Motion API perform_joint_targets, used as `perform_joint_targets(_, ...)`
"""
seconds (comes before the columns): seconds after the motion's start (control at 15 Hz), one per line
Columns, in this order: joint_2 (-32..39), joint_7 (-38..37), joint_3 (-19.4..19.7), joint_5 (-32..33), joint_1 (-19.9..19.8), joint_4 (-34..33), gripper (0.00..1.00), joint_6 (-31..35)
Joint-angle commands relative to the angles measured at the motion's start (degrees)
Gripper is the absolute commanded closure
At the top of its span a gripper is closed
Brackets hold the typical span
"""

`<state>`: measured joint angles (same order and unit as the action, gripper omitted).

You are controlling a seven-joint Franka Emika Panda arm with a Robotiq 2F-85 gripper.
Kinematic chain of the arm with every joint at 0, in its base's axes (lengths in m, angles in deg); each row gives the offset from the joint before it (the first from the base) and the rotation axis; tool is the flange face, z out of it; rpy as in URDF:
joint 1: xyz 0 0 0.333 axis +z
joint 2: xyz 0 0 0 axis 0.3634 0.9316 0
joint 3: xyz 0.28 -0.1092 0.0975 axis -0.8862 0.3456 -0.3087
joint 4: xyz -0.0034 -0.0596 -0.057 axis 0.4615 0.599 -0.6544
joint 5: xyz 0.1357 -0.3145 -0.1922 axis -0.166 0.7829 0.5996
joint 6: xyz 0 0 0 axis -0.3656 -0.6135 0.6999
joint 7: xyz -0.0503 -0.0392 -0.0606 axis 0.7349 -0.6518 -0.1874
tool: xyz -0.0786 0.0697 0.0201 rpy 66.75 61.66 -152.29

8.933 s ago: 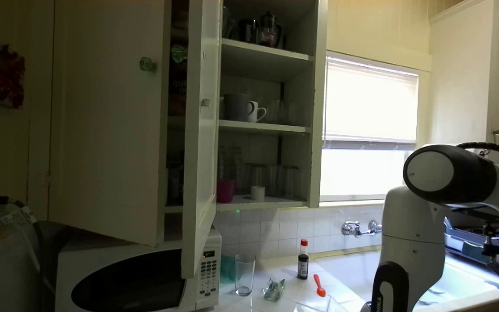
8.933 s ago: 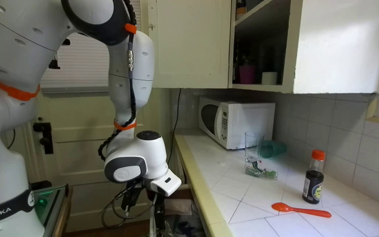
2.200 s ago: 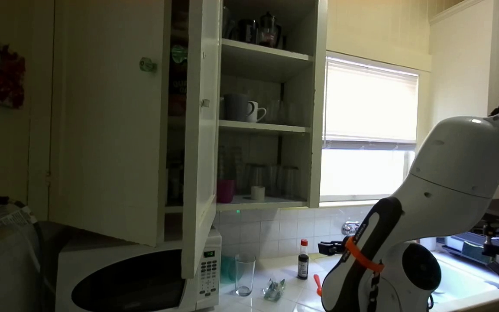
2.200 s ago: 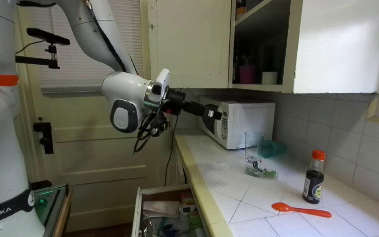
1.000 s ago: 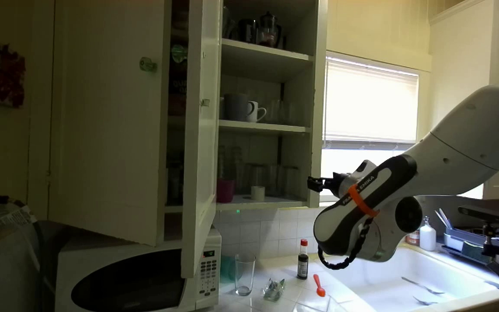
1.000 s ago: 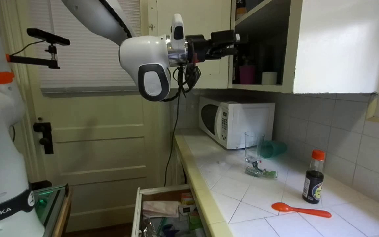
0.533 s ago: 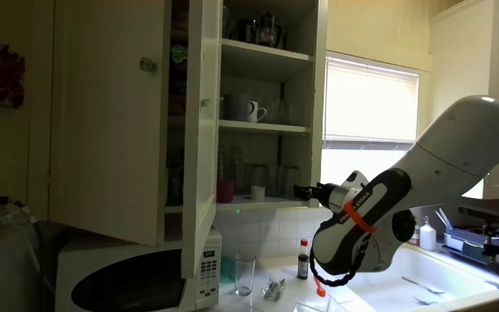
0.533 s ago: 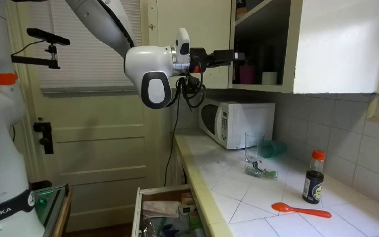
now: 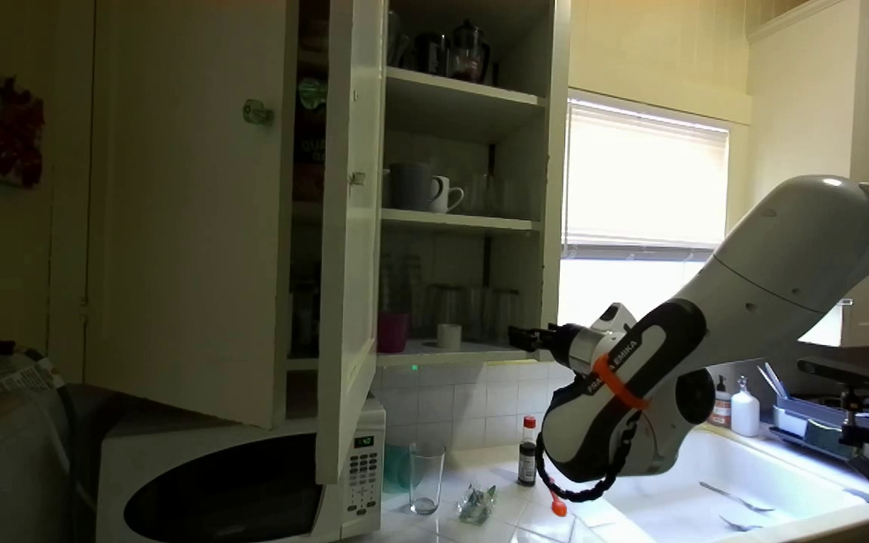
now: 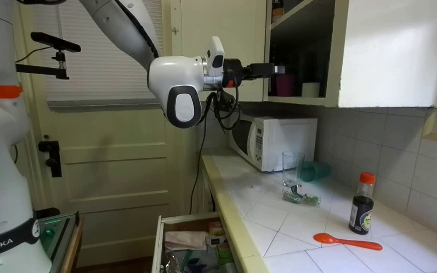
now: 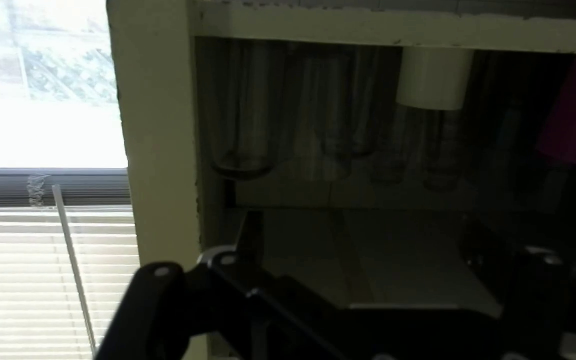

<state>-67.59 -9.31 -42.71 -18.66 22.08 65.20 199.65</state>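
facing an open cupboard (image 9: 553, 188), the robot's gripper (image 11: 361, 230) hangs about level at the opening above the bottom shelf (image 9: 480, 354), its two fingers spread wide with nothing between them. i cannot tell whether the tips are past the front edge.

on that shelf, in front of the gripper, a small white cup (image 9: 449, 336) stands close to the front, with a pink cup (image 9: 392, 332) to one side and clear glasses (image 9: 505, 313) behind, dim in the shade. as far as i can see, nothing there is being touched.

the white cup is straight-sided, with no handle showing. i judge it light and stiff, probably smooth enough to slip, and breakable if it is ceramic, which i can't make out. its plain sides, just below the rim, seem the best hold. the glasses look slicker and more fragile.

as for writing: the arm (image 9: 744, 294) carries "franka emika", partly covered by an orange strap (image 9: 619, 385), and its base (image 10: 6, 242) reads "a emika", the start cut off. a bottle (image 10: 361, 214) of dark liquid on the counter (image 10: 275, 223) has a label with a round emblem, its print too small to read. the microwave (image 10: 286, 144) shows green digits that i can't read with certainty, above a keypad.
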Motion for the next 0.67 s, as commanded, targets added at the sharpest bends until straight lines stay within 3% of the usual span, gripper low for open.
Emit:
perform_joint_targets(0.0, 3.21, -1.14, 0.15, 1.65, -0.29, -4.81, 0.00, 0.15)
perform_joint_targets(0.6, 11.57, -5.87, -0.27, 3.53, -0.19, -15.96, 0.00, -3.96)
